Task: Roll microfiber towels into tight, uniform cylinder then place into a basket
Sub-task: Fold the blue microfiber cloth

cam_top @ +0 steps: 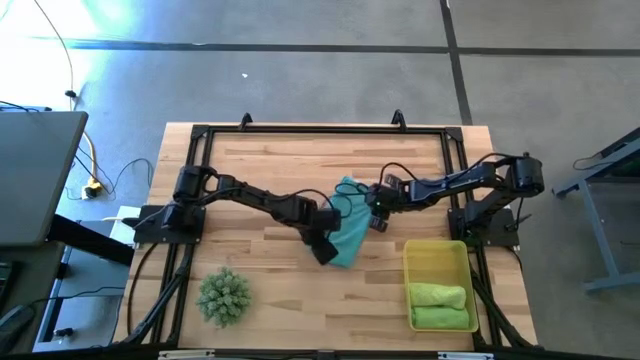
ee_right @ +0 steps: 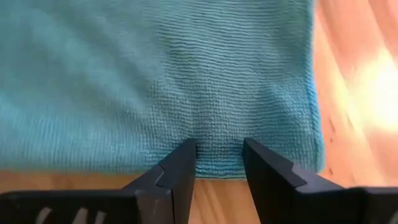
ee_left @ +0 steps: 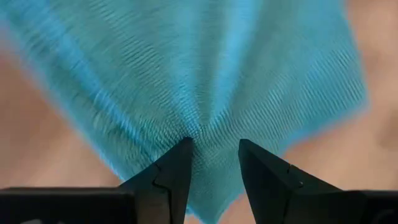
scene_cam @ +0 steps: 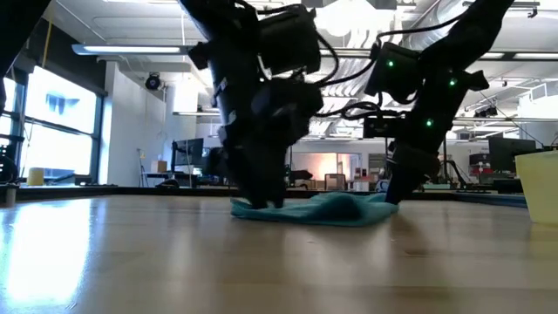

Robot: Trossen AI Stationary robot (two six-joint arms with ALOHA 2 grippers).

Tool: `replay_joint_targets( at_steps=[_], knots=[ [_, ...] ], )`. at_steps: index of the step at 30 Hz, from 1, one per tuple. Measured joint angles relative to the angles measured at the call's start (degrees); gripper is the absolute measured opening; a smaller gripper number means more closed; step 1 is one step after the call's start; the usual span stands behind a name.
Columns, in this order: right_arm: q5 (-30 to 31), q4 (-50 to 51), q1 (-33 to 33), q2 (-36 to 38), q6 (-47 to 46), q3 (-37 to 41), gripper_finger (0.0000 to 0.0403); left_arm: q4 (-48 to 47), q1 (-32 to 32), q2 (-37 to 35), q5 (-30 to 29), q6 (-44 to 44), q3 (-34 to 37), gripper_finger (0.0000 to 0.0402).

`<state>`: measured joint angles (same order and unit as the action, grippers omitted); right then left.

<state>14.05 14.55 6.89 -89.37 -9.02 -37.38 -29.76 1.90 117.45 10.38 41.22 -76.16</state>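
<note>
While both grippers, left (ee_left: pixel 213 149) and right (ee_right: pixel 219 149), are part open mid-bench, teal towel (cam_top: pixel 350 225) puckers: soft, light; grip edges.

Wood-plank bench (cam_top: pixel 270 270) with a black metal frame (cam_top: pixel 320 129) running round its edges, sitting on a grey concrete floor (cam_top: pixel 300 70). Spiky green plant ball (cam_top: pixel 223 296) on the bench near the front left corner, well apart from everything else. Off the bench to the left: grey desk top (cam_top: pixel 35 175), yellow plug (cam_top: pixel 92 186) with loose cables on the floor; low view shows an office room behind with windows (scene_cam: pixel 52 122) and ceiling strip lights (scene_cam: pixel 131 50).
</note>
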Motion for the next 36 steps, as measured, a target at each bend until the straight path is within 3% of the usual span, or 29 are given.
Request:
replay_joint_targets(
  at_steps=[3, 11, 17, 20, 25, 28, 30, 36],
  knots=[
    [1.00, -3.18, 0.96, 0.00, 4.56, 1.01, 0.0128, 7.62, -1.30, 0.56, 2.57, -6.48, 0.16, 0.0126],
    [1.37, -20.71, 4.41, -0.32, 21.91, 4.22, 0.0128, 8.48, -1.36, 0.09, -12.12, -17.22, -0.09, 0.0126],
    [1.18, -25.99, 7.23, -0.32, 26.63, 4.56, 0.0128, 8.40, -1.65, -0.05, -18.63, -30.76, -0.72, 0.0126],
    [1.30, -24.38, 7.58, -0.32, 21.80, 4.56, 0.0128, 7.92, -1.58, -0.05, -17.08, -28.09, -0.74, 0.0126],
    [-3.47, -18.16, 6.30, -0.32, 6.24, 4.56, 0.0128, 6.89, -1.58, 0.38, -6.65, -12.47, -0.53, 0.0126],
    [-6.46, -16.30, 5.52, -0.24, 1.18, 4.52, 0.0128, 8.83, -1.94, 0.41, -2.16, -10.09, 0.36, 0.0126],
    [-6.23, -16.21, 5.09, -0.29, 2.03, 4.51, 0.0128, 11.41, -2.35, 0.39, -2.19, -10.46, 1.31, 0.0126],
    [-2.93, -19.32, 5.93, -1.70, 15.90, 4.43, 0.0128, 20.65, -3.55, 0.52, -2.38, -9.90, 1.39, 0.0126]
  ],
)
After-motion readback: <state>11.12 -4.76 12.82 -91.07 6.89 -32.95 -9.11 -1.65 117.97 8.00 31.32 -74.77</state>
